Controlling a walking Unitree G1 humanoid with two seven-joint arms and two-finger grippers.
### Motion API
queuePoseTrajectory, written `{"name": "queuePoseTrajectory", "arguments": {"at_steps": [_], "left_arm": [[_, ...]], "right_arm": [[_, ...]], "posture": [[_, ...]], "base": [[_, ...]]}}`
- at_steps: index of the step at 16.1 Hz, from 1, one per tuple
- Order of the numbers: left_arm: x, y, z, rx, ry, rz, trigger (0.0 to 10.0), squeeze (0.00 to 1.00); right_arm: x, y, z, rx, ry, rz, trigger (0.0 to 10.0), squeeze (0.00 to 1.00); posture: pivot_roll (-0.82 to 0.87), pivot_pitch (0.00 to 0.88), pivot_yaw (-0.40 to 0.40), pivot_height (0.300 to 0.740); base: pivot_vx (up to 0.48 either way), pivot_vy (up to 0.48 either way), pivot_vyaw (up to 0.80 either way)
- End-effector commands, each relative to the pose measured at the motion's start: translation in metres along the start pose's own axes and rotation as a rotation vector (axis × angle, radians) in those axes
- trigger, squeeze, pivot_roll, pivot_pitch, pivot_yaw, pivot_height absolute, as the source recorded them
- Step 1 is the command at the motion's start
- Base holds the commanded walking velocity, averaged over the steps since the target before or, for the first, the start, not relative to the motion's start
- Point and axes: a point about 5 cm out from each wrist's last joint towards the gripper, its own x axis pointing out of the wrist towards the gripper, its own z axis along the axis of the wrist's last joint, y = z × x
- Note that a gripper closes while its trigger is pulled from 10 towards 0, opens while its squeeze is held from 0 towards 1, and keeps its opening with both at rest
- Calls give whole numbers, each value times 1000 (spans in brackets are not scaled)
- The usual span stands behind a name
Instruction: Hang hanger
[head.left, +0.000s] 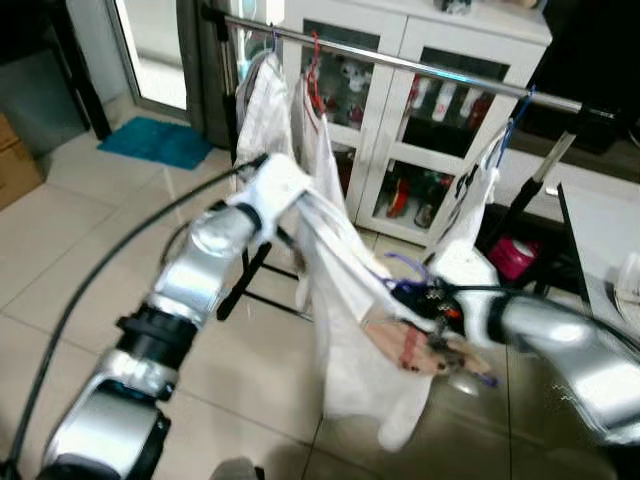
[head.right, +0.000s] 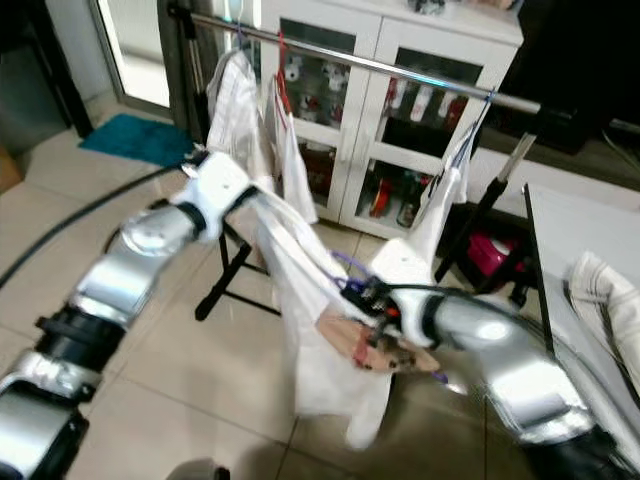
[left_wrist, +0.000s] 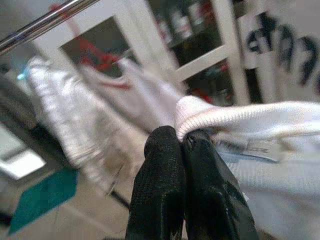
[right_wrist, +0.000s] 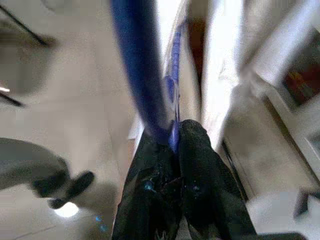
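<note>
A silver clothes rail (head.left: 400, 62) runs across the upper part of the scene, in front of a white cabinet (head.left: 420, 130) with glass doors; several white garments (head.left: 262, 105) hang from the rail on hangers, one of them red (head.left: 314, 85), and another white garment with dark lettering (head.left: 468, 195) hangs further toward the robot's right. Below the rail, over a pale tiled floor (head.left: 100, 230), both silver arms reach forward with a white shirt (head.left: 345, 300) stretched between them; the left gripper (left_wrist: 182, 142) has its two black fingers pressed fully together on the ribbed collar edge of the shirt, holding it up near the hanging garments; the right gripper (right_wrist: 172, 137) sits lower and to the right, its fingers closed tight around the blue-purple hanger (right_wrist: 142, 75), which rises from the pinch as a thick blue bar. In the head views the hanger's purple wire (head.left: 405, 265) shows at the shirt's right side, well below the rail and not hooked on it; the shirt droops beneath toward the floor; a teal mat (head.left: 155, 140) lies on the tiles at far left.
</note>
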Motion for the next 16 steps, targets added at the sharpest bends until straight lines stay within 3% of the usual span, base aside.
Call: {"name": "queuePoseTrajectory", "arguments": {"at_steps": [1,6,9,10,11,12,14,16], "left_arm": [[-5,37,7,-20,-21,160,0,0],[-15,82,-9,-221,-18,349,0,0],[-19,89,-26,-339,-8,397,0,0],[-20,89,-28,-344,-4,400,0,0],[-19,85,-30,-336,-1,382,0,0],[-13,67,-19,-315,-89,258,0,0],[-6,44,-2,-332,-189,119,0,0],[-2,30,1,-322,-203,58,0,0]], "right_arm": [[-16,2,5,-3,-39,79,0,0],[-30,0,3,76,-135,101,0,0],[-35,-6,4,165,-222,53,0,0],[-36,-7,4,170,-227,45,0,0],[-35,-14,-1,156,-171,-29,0,0],[-31,-30,-12,173,-63,-177,0,0],[-27,-42,-7,208,-114,-288,0,0],[-25,-51,-1,253,-173,-373,0,0]], "posture": [[-5,0,-58,740],[-5,0,-58,740],[-6,0,-58,740],[-6,0,-58,740],[-7,0,-55,740],[-10,0,-50,740],[-8,0,-50,740],[-12,0,-46,740]], "base": [[0,0,0],[0,0,0],[0,0,0],[0,0,0],[0,0,0],[0,0,0],[0,0,0],[0,0,0]]}}
